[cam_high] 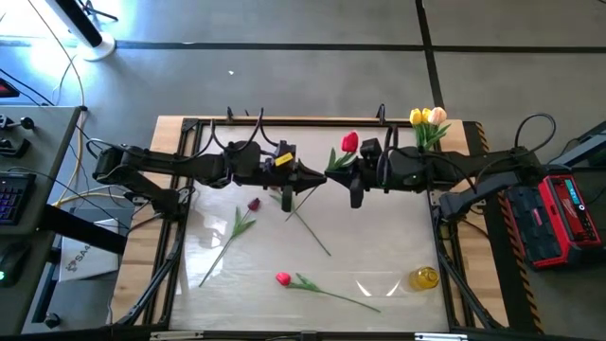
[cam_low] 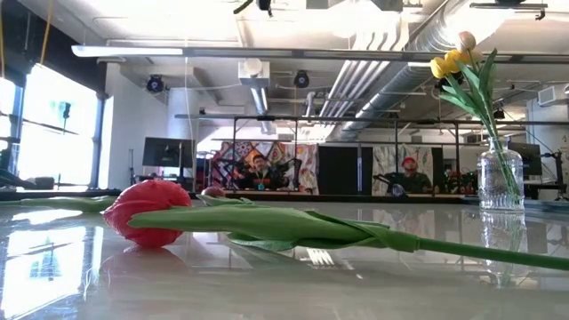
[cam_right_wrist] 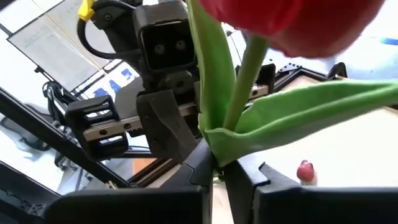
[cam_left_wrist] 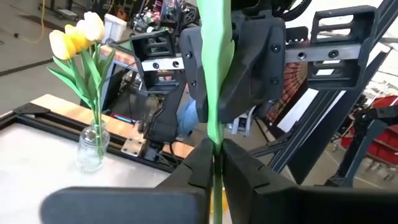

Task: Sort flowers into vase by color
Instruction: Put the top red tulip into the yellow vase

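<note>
Above the surface [cam_high: 398, 246], midway between the arms, left pincer [cam_left_wrist: 214, 155] and right pincer [cam_right_wrist: 217, 165] both clamp one red tulip's [cam_high: 349, 142] stem: light, fairly stiff, best gripped mid-stem.

A robotics lab or workshop; exposed silver ceiling ducts [cam_low: 391, 67] run overhead; a bare grey concrete floor [cam_high: 284, 66] surrounds the glossy white table [cam_high: 379, 237]; a keyboard [cam_high: 9, 199] sits far left.
</note>
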`<state>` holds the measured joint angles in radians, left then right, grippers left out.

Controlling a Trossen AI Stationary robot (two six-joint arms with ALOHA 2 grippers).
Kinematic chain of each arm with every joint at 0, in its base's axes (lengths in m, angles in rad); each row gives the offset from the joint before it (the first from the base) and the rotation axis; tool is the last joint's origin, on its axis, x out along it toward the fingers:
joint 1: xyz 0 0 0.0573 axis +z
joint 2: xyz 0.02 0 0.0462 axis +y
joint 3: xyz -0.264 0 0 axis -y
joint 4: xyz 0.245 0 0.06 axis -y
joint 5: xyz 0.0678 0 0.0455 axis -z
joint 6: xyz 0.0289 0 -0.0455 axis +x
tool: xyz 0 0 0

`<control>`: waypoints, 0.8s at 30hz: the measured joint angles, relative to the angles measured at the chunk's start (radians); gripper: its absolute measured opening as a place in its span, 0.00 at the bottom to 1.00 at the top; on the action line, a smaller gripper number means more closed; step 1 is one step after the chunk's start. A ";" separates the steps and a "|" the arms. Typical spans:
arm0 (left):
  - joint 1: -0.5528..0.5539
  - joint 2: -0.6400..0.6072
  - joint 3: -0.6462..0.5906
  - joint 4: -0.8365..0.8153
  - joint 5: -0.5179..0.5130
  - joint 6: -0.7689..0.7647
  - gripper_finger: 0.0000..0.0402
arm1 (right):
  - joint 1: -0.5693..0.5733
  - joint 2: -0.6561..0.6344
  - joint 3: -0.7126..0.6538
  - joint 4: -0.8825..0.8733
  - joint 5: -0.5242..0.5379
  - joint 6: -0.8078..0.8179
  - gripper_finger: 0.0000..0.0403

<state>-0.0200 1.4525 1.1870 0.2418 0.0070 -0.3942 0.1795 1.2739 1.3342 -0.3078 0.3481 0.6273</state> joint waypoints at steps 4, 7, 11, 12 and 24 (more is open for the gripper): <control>0.000 0.000 0.000 -0.017 -0.008 0.021 0.14 | 0.000 0.000 0.000 -0.029 0.000 -0.016 0.01; 0.000 -0.009 0.000 -0.074 -0.027 0.030 0.21 | -0.003 0.000 0.000 -0.062 0.000 -0.004 0.01; 0.001 -0.037 0.000 -0.161 -0.064 0.048 0.29 | -0.003 0.000 0.000 -0.116 0.000 0.001 0.01; 0.001 -0.047 0.000 -0.179 -0.067 0.062 0.31 | -0.003 0.000 0.000 -0.129 0.000 0.005 0.01; 0.009 -0.248 0.000 -0.439 -0.094 0.177 0.34 | -0.003 -0.041 0.000 -0.242 -0.042 -0.021 0.00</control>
<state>-0.0113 1.2041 1.1873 -0.1972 -0.0872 -0.2173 0.1768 1.2331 1.3338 -0.5496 0.3061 0.6065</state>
